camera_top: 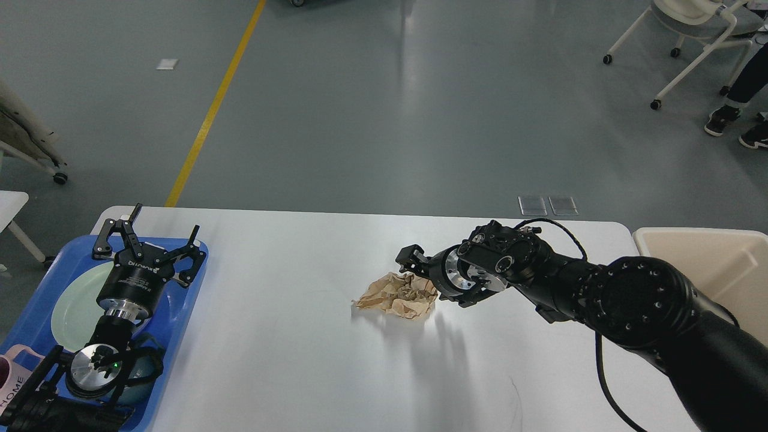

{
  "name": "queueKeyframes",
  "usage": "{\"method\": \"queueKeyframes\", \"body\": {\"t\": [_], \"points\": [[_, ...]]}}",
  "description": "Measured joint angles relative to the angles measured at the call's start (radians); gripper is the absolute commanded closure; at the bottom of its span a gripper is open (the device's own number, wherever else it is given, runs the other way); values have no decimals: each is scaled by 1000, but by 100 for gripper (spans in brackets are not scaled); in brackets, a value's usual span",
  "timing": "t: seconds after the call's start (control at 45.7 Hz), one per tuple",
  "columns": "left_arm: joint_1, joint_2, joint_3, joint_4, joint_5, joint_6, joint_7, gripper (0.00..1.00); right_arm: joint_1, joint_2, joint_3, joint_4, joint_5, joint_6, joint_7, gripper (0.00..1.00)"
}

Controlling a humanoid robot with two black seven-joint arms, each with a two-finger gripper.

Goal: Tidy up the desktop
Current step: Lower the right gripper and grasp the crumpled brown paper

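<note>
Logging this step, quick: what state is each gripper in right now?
Left gripper: open, empty, above the blue tray.
Right gripper: open, at the crumpled paper, not holding it.

A blue plastic tray point(187, 287) sits at the left side, and inside it lies a pale green plate point(75, 306). At the tray's near corner stands a pink mug point(13, 375) with dark letters on its side. A beige bin point(714, 258) stands at the right side. The grey floor point(384, 108) has a yellow line point(213, 105) that runs diagonally. On the floor lie two small clear plates point(547, 205) side by side, and a small white piece point(165, 64) lies far left. A white chair on wheels point(690, 36) stands at the top right, and next to it a person's dark shoes point(738, 126) are visible.
</note>
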Motion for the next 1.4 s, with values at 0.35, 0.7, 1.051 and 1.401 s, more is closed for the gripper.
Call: {"method": "queueKeyframes", "body": {"t": [0.35, 0.7, 1.051, 1.401], "points": [[0, 0, 0, 0, 0, 0, 0, 3, -45, 0, 1, 8, -2, -41, 6, 2], [1, 0, -1, 0, 0, 0, 0, 3, -56, 0, 62, 71, 0, -63, 8, 20], [1, 1, -1, 0, 0, 0, 0, 3, -129, 0, 111, 36, 1, -98, 9, 95], [1, 0, -1, 0, 0, 0, 0, 3, -171, -8, 163, 8, 9, -147, -3, 100]]}}
